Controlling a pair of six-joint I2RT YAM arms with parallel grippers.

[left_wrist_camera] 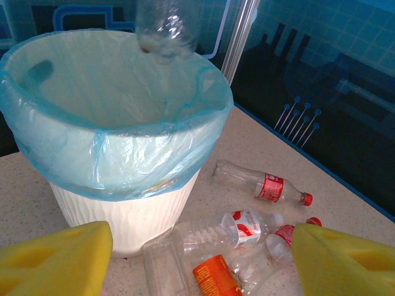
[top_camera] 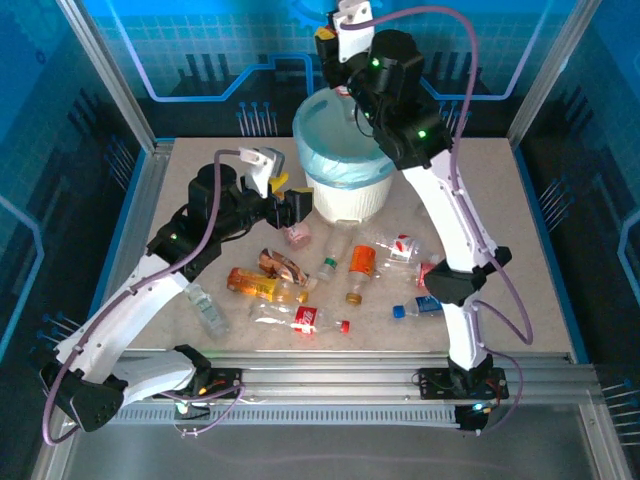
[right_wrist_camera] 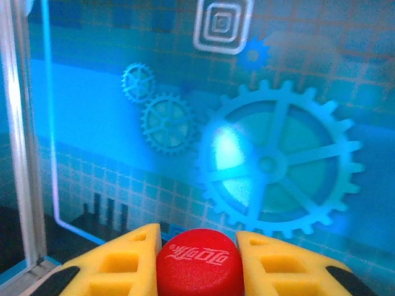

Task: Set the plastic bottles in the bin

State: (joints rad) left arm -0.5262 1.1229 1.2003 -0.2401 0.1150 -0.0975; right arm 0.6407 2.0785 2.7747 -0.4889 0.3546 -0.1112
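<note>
One clear bottle is hanging just above the mouth of the bin, with the right gripper clamping its red cap. Roughly ten more bottles are lying on the bench beside the bin, so most of the job appears to be waiting. The left gripper is hovering near them, jaws apart and holding nothing.
</note>
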